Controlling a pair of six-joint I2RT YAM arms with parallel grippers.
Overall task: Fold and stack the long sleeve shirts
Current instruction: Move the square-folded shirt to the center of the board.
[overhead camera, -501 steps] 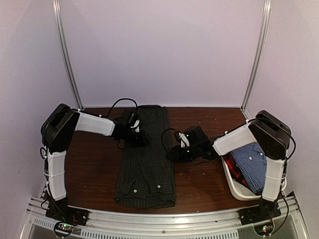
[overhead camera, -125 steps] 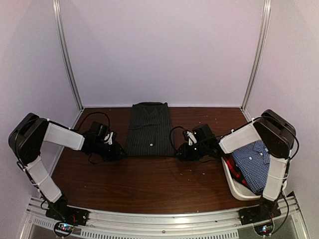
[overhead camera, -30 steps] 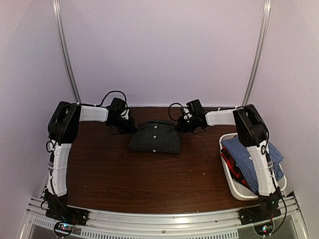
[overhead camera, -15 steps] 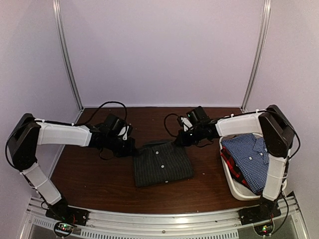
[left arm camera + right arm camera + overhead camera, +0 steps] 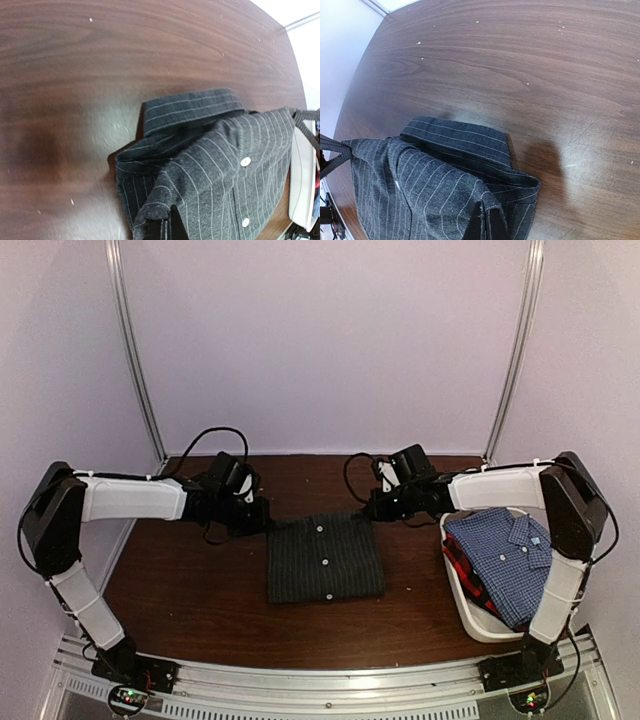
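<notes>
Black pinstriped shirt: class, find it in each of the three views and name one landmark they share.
Top view: black pinstriped shirt, folded, at the middle of the brown table.
Left wrist: the shirt fills the lower right.
Right wrist: the shirt fills the lower left.
Shared landmark: the brown table beneath it, in all three.

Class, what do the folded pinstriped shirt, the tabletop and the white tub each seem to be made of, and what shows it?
Pinstriped shirt: woven cloth, matte; it creases and folds softly. Tabletop: dark wood or wood-look laminate, semi-gloss; grain lines, glare. White tub: probably plastic; smooth, rigid rim.
</notes>
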